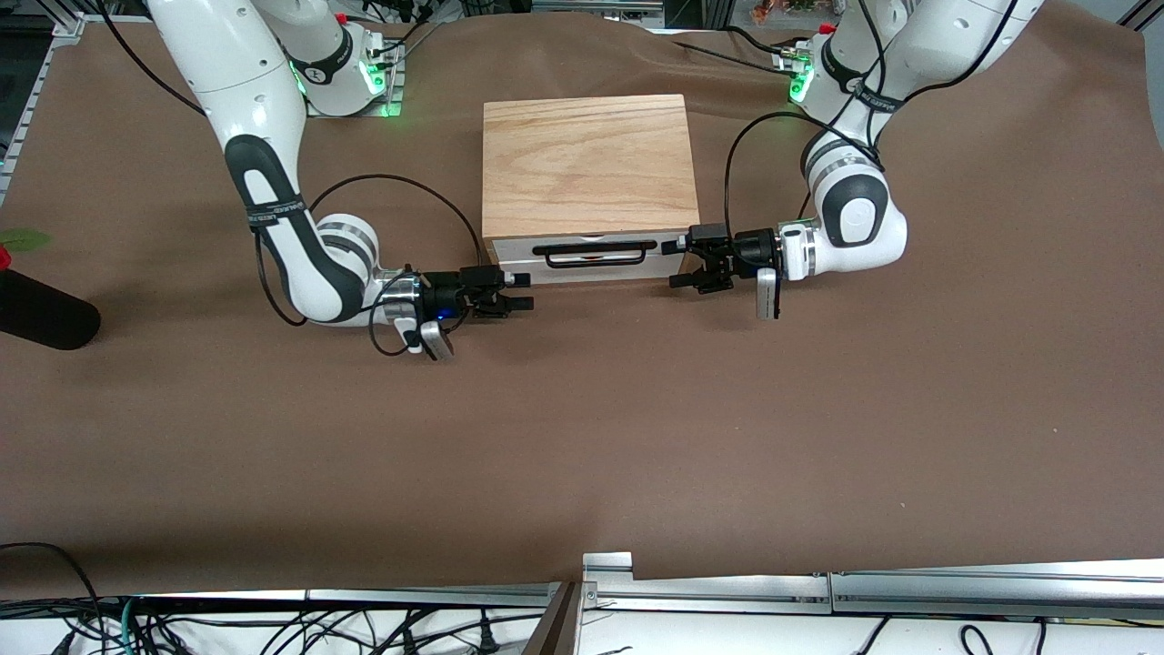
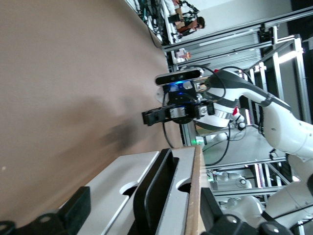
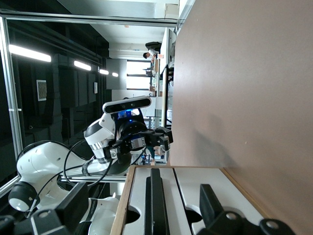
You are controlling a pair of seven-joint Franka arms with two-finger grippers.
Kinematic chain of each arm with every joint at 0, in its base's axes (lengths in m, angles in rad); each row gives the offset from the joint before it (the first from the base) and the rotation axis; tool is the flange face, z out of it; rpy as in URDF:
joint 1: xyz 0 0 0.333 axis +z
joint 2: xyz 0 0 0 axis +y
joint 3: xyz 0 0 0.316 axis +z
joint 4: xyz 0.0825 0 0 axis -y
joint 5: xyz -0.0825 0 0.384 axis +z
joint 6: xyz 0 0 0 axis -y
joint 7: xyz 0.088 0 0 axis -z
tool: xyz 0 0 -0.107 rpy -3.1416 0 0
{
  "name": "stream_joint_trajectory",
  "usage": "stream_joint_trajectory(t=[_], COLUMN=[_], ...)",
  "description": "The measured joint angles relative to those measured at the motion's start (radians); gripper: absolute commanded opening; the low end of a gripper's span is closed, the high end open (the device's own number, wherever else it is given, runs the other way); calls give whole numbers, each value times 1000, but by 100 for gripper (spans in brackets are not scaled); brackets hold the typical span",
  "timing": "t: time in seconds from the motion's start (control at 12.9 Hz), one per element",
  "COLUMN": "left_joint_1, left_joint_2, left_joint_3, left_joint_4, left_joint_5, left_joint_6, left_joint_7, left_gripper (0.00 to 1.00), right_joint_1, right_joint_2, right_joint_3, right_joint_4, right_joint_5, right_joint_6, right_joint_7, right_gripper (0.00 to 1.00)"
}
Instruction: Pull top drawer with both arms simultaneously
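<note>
The top drawer has a white front and a long black bar handle. It sits shut under the lid of the light wood box. My left gripper is open and empty, level with the drawer front, just off the box's corner at the left arm's end. My right gripper is open and empty at the corner toward the right arm's end. In the left wrist view my open left gripper frames the handle. In the right wrist view my open right gripper frames the handle.
A second white drawer front lies under the top one. Each wrist view shows the other arm's gripper farther off: the right and the left. A black object lies at the table edge toward the right arm's end. A metal rail runs along the near edge.
</note>
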Motion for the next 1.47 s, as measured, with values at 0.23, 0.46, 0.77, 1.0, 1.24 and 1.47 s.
stream_joint_trajectory(t=[0.23,0.46,0.77,1.0,1.24,1.47], left_joint_1=[-5,-37,-52,-50,-47,-42], left_joint_2=[46,111,143,148,161,170], left_joint_3=[0,-4,-25,-27,-27,-27], left_joint_4=[15,28,37,39,39,39], left_joint_5=[-19,-87,-113,-114,-114,-116], left_joint_6=[-43,-75,-81,-81,-81,-102], left_joint_7=[26,80,88,85,78,75], left_gripper=[77,73,43,33,23,7], right_joint_1=[25,63,82,82,84,85], right_joint_2=[12,17,26,32,32,32], right_joint_3=[0,0,0,0,0,0], right_joint_4=[0,0,-6,-12,-17,-21], right_joint_5=[0,0,0,0,0,0], right_joint_6=[0,1,2,0,-10,-13], right_joint_7=[-14,-17,-22,-44,-57,-62], right_gripper=[100,100,91,70,70,65])
